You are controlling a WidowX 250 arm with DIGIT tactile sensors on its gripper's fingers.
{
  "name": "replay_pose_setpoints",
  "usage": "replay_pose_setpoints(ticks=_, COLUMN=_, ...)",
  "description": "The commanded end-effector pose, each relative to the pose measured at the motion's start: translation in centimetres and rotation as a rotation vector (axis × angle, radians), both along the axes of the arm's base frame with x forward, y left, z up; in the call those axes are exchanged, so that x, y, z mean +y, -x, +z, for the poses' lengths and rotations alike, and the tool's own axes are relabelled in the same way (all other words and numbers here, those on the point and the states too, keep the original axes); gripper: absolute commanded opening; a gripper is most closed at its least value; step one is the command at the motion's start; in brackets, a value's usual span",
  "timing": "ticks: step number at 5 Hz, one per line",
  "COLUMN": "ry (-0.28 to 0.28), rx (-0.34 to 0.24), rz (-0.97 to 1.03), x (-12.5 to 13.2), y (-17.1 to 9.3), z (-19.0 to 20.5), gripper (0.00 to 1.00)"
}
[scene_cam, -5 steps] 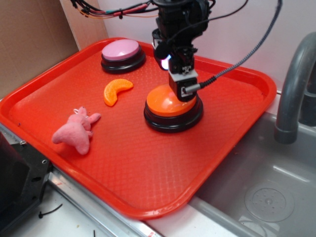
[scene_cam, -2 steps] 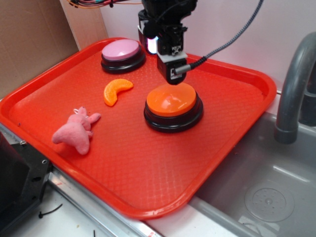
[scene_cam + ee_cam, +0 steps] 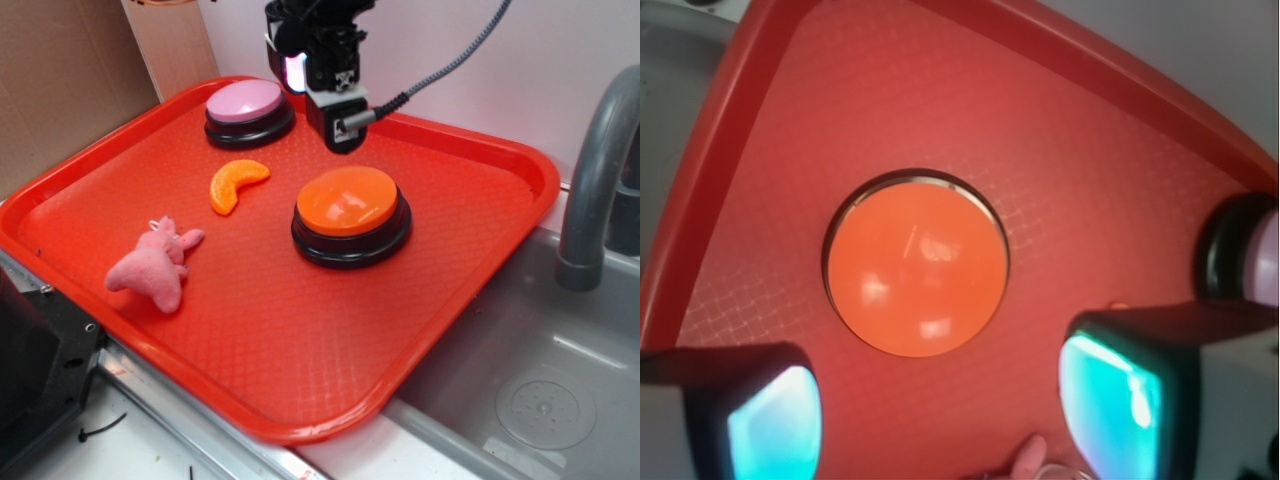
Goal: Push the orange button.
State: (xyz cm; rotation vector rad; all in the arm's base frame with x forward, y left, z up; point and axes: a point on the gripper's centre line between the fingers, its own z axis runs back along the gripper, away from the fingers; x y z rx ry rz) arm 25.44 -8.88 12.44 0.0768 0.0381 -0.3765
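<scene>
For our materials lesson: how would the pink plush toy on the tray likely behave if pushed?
The pink plush toy looks soft, so it would probably squash and flop. Lying flat on the tray, it would likely slide, not roll.

Gripper [image 3: 338,135] hung in the air, pointing down, w/ arm coming in from top of exterior view & a grey cable trailing off its right side. Nothing was held. In wrist view, two fingers [image 3: 1110,395] sat at the bottom corners, pads glowing teal, w/ a wide gap between them, so jaws stood apart. No contact w/ anything below.
</scene>
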Motion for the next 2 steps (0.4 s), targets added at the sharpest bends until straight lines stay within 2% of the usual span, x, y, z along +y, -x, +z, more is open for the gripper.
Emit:
replay_pose_setpoints(ticks=1, ry=0.019, rx=-0.078, rz=0.04, x=-0.2, y=-0.4, z=3.5, gripper=1.0)
replay_pose_setpoints(ticks=2, ry=-0.014, rx=-0.096, rz=0.042, x=-0.6, y=0.1, z=4.9, gripper=1.0)
